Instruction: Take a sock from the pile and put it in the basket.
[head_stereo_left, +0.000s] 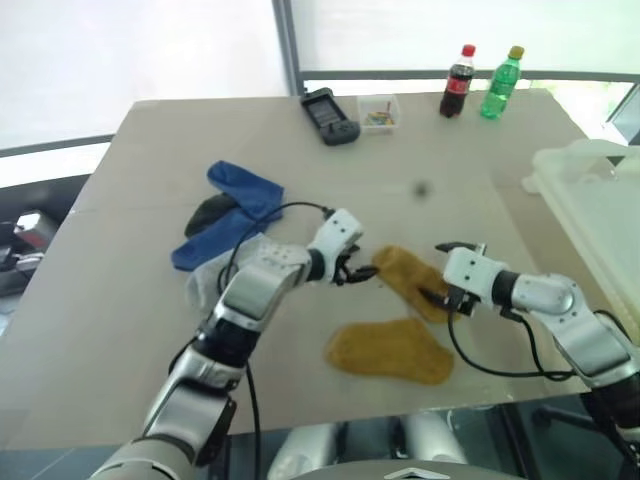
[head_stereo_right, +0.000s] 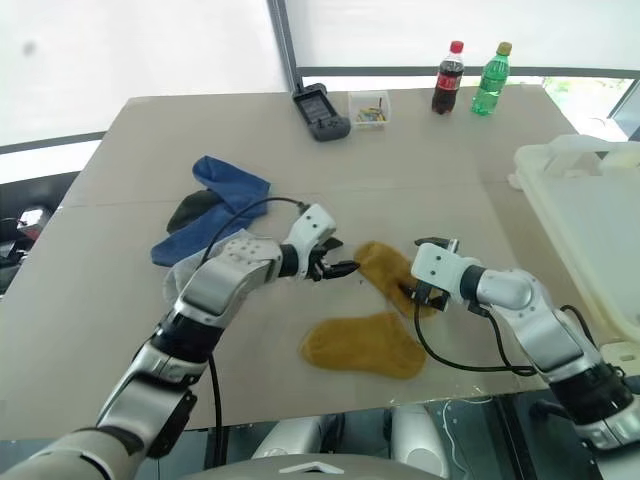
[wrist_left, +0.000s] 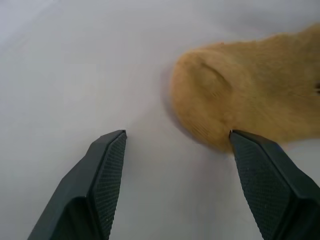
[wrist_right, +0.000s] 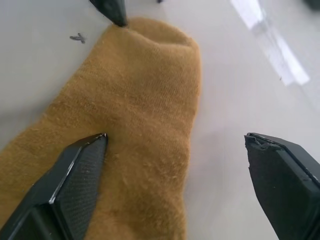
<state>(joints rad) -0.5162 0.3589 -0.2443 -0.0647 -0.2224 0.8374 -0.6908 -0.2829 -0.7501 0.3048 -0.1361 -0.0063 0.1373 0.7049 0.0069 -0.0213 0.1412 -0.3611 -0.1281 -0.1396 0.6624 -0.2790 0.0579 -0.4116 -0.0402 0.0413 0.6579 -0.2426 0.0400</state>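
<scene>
Both pincers stand open over one mustard sock (head_stereo_left: 412, 282) near the middle of the table (head_stereo_left: 130, 330). The left pincer (head_stereo_left: 362, 272) points at the sock's rounded end, one fingertip (wrist_left: 239, 141) just at its edge, the other over bare table. The right pincer (head_stereo_left: 441, 297) straddles the opposite part of the same sock, one finger (wrist_right: 82, 165) lying on the knit, the other (wrist_right: 280, 165) over bare table beside it; nothing is gripped by either.

The table is a flat beige-grey board with a faint seam running across it. Behind it stand bright white window panes with a dark upright frame. At the far edge sit a black handheld device (head_stereo_left: 329, 115), a small clear box (head_stereo_left: 379, 111) of coloured bits, a cola bottle (head_stereo_left: 458, 82) and a green bottle (head_stereo_left: 501, 83).

The basket (head_stereo_left: 590, 200), white and thick-rimmed, stands at the table's right side and is cut off by the picture's edge, so its inside cannot be judged. The pile (head_stereo_left: 228, 222) lies to the left, well apart from the basket: a blue sock (head_stereo_left: 245, 188) over a black one (head_stereo_left: 212, 210), with a pale grey sock (head_stereo_left: 205, 285) partly hidden behind the left arm.

The sock between the pincers runs slantwise, its long axis from upper left to lower right in the head view. A second mustard sock (head_stereo_left: 390, 351) lies nearer the front edge, its length running roughly left to right.
</scene>
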